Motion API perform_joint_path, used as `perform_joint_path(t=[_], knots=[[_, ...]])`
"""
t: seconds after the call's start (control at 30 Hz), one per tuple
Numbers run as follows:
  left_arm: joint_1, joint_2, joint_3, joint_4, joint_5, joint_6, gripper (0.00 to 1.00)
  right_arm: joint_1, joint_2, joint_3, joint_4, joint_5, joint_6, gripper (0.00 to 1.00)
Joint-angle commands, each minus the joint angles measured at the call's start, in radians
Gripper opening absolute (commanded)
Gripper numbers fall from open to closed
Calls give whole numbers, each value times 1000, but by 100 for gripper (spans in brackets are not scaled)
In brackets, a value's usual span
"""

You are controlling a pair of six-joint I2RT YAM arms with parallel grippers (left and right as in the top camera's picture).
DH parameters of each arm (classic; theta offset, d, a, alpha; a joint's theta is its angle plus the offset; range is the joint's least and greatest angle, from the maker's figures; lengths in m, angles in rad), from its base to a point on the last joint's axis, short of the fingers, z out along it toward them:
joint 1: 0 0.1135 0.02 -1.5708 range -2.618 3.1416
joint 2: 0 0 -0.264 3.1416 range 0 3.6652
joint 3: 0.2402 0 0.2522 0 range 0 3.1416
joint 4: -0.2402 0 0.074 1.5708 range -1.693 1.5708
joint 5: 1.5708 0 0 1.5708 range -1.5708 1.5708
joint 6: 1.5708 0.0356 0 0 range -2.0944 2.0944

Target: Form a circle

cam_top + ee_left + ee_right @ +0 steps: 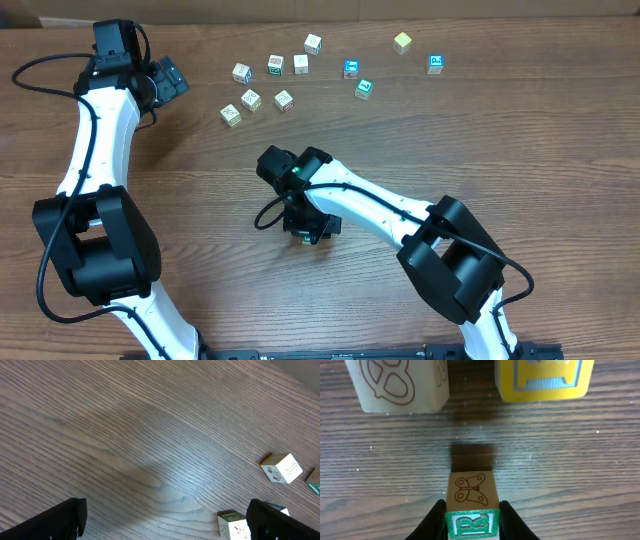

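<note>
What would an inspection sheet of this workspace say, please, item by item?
surface: brown wood-grain table, no spills seen.
job's things: butterfly-topped green-framed wooden cube in right gripper; whitish wooden cube and yellow-framed cube ahead, apart; no ring visible.
clutter: loose small picture cubes along far side.
grippers: left gripper open, empty; right gripper opening around that cube.
cables: black cables along both arms.
surroundings: pale strip beyond far edge.

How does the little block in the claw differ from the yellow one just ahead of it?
The green block sits in the right gripper; the yellow block stands free on the table. The green block shows a green-framed letter and a butterfly on top; the yellow block shows a yellow-framed yellow letter on a bluish ground. Both are small lettered cubes.
</note>
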Motion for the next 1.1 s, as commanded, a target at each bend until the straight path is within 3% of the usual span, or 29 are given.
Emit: perform_joint_path(t=[0.0,0.17,0.23,0.7,1.07], knots=[[-7,-11,11,2,1,-3,100,-13,1,-7,7,5,-11,28],[-7,-11,11,2,1,-3,100,-18,1,-7,6,3,-11,48],[-7,-11,11,2,1,-3,100,-18,1,-7,6,2,-11,51],[-7,-11,11,2,1,-3,100,-46,-27,74,-75,9,-42,54],[-7,-11,11,2,1,-3,100,-26,-320,126,-144,213,47,64]])
